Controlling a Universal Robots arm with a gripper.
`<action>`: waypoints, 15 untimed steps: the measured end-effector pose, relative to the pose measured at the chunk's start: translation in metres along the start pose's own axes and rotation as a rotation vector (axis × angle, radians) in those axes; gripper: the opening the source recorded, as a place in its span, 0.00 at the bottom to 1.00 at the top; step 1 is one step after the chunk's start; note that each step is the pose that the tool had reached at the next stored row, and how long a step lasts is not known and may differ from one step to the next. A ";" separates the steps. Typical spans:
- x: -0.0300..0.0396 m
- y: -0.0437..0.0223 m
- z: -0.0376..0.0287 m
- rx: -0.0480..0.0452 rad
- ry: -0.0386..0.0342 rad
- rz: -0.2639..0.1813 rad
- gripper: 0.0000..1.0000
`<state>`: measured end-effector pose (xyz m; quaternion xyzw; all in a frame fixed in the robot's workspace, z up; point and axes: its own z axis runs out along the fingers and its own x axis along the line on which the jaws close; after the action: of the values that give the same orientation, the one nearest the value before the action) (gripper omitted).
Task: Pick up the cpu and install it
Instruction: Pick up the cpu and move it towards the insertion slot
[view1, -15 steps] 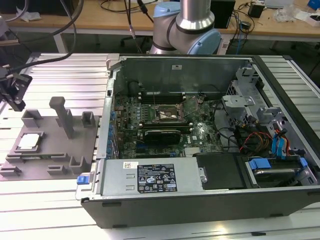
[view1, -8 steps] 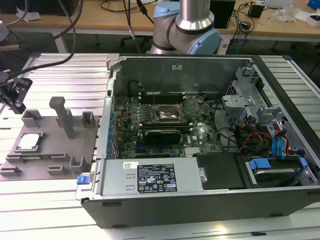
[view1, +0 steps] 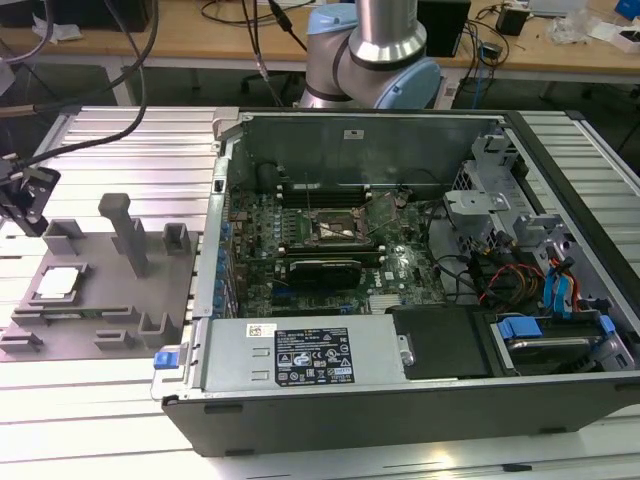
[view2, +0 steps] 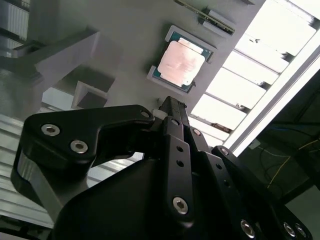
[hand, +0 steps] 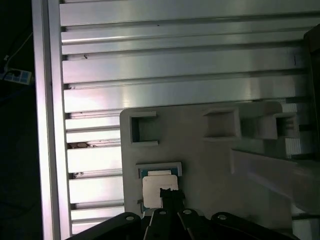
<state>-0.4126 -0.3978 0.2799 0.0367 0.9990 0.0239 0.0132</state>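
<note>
The small flat square cpu with a pale metal top (view1: 57, 282) lies flat in a shallow square nest on the grey plastic fixture plate (view1: 100, 292), at the exterior view's left; the plate rests on the ribbed aluminium surface (view1: 120, 150). The black end effector (view1: 28, 195) hangs above the plate's far-left edge, apart from the chip. In the second wrist view its linkages run to a single narrow tip (view2: 167, 102), the fingers drawn together with nothing between them, and the cpu (view2: 181, 61) sits just beyond that tip on the plate (view2: 125, 30). In the first wrist view the tip (hand: 168, 192) overlaps the cpu (hand: 156, 186) in its nest, with the plate (hand: 210, 165) and the surface (hand: 175, 55) around it. A grey upright post (view1: 125, 232) stands on the plate near the chip. At the exterior view's right, beside the plate, lies an open dark computer case (view1: 400, 410); inside it is a green motherboard (view1: 400, 265) with a dark square socket frame (view1: 335, 230) near its middle, well apart from the cpu. The silver and blue robot arm (view1: 385, 40) rises behind the case.
</note>
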 end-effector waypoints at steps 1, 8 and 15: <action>0.0013 -0.0002 0.0012 0.0000 0.0001 0.000 0.11; 0.0071 -0.0009 0.0068 0.0000 0.0000 -0.001 0.11; 0.0135 -0.0046 0.0201 -0.0001 0.0001 -0.004 0.11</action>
<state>-0.4258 -0.4004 0.2594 0.0345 0.9990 0.0239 0.0132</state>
